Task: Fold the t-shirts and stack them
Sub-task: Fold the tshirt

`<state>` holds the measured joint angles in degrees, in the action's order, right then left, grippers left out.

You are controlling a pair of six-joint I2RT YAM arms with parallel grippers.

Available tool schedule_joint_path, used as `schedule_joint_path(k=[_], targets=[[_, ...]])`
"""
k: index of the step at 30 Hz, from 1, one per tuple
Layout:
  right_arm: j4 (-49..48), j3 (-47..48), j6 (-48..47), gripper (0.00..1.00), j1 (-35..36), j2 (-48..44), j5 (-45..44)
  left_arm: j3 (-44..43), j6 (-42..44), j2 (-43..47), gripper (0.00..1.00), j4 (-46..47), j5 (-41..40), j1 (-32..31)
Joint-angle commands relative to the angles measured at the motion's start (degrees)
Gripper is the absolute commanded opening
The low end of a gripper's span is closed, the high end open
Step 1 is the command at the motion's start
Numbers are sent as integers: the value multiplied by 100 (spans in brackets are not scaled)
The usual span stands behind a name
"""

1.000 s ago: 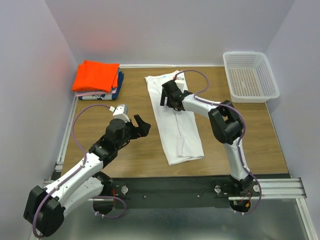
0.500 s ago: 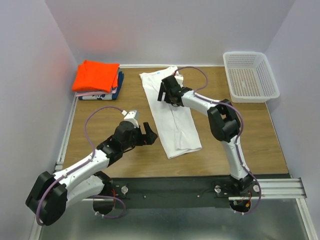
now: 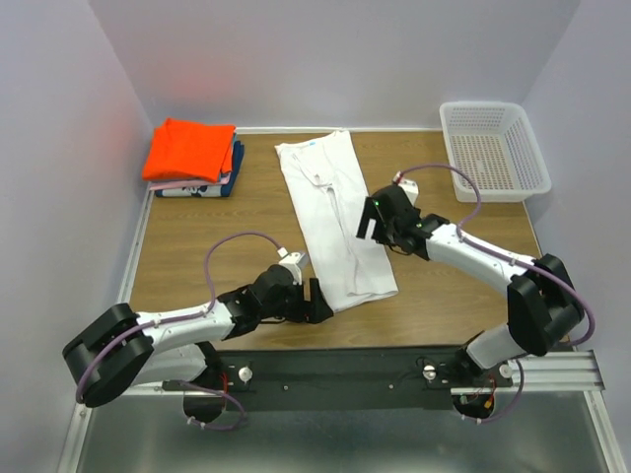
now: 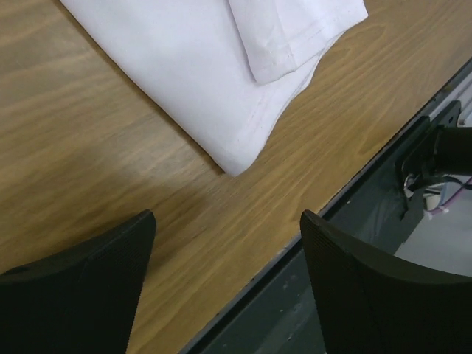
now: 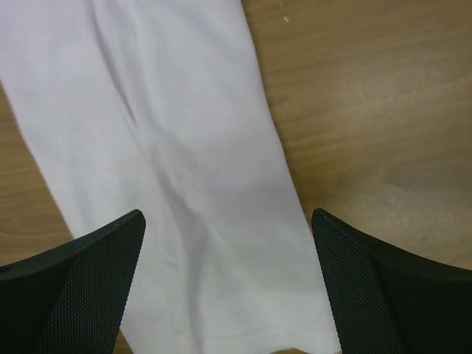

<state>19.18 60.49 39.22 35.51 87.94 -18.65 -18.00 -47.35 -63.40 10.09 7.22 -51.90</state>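
Observation:
A white t-shirt point(image 3: 330, 212) lies on the table folded lengthwise into a long strip, collar end at the back. A folded orange t-shirt point(image 3: 190, 150) rests on a dark blue one point(image 3: 229, 181) at the back left. My left gripper point(image 3: 317, 300) is low over the table just left of the white shirt's near hem corner point(image 4: 234, 166). It is open point(image 4: 227, 221) with only bare wood between the fingers. My right gripper point(image 3: 371, 223) hovers open above the shirt's right edge. In the right wrist view the white cloth point(image 5: 184, 147) fills the space under the open gripper point(image 5: 227, 217).
A white mesh basket point(image 3: 493, 148) stands at the back right. The table's near edge and black rail point(image 4: 383, 221) run close to my left gripper. White walls enclose the table on three sides.
My left arm swung down and right to the shirt's near hem corner. My right arm drew back from the collar end to the shirt's right edge. The shirt's top shifted slightly left.

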Motion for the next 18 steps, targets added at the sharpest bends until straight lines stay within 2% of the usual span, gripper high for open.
schedule_joint_path(k=[1,7,10,11,13,14,18], targets=[[165,-818,296,100,9,-443,-235,-160,-292,-383,83,440,-98,-84],[174,-1434,349,100,9,-1200,-323,-555,-283,-1349,75,599,51,-250],[183,-1619,305,100,9,-1402,-323,-766,-205,-1658,61,617,130,-364],[191,-1654,314,100,9,-1446,-297,-819,-178,-1824,53,591,139,-391],[209,-1751,288,100,9,-1578,-165,-880,-213,-1930,47,460,52,-452],[226,-1838,244,100,9,-1622,-113,-881,-239,-1983,37,407,16,-461],[332,-2049,-19,100,9,-1824,404,-872,-432,-2036,27,126,-291,-470]])
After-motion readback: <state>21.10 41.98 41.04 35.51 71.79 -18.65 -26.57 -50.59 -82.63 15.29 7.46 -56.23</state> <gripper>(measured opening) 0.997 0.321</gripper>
